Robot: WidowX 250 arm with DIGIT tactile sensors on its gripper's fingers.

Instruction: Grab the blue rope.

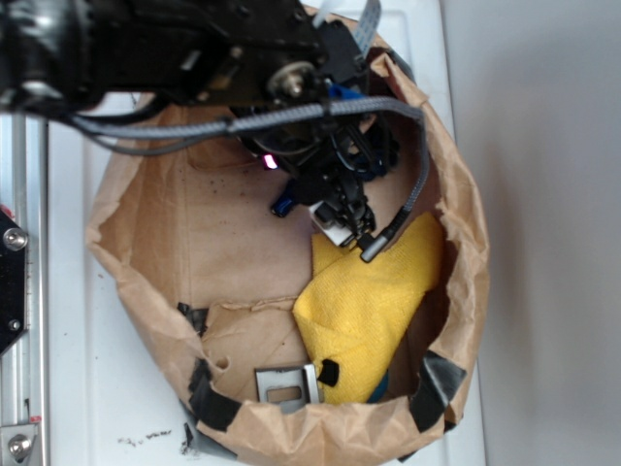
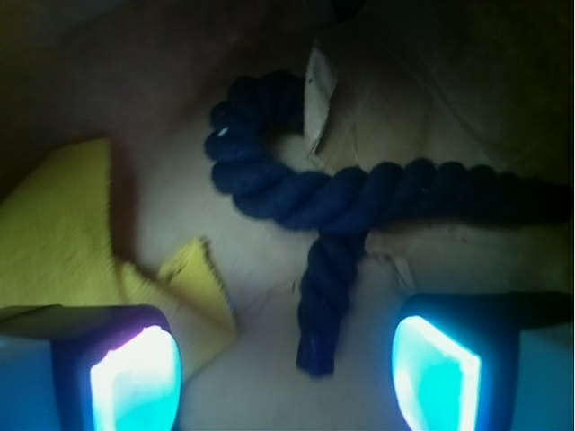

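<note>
jaws spread, nothing pinched | rope (image 2: 332,202) end seen between and beyond them | rope mostly hidden by arm in exterior view

You're looking down on a white tabletop (image 1: 87,388), lit evenly, with a few dark specks near its lower edge. To your right a plain grey wall or floor panel (image 1: 553,194) runs the full height of the exterior view. On your left, a metal rail (image 1: 21,291) with screws stands along the table's edge. A brown paper bag (image 1: 175,243), rolled down and patched with black tape, takes up most of the surface. Inside it the wrist view is dim and shadowed.
</note>
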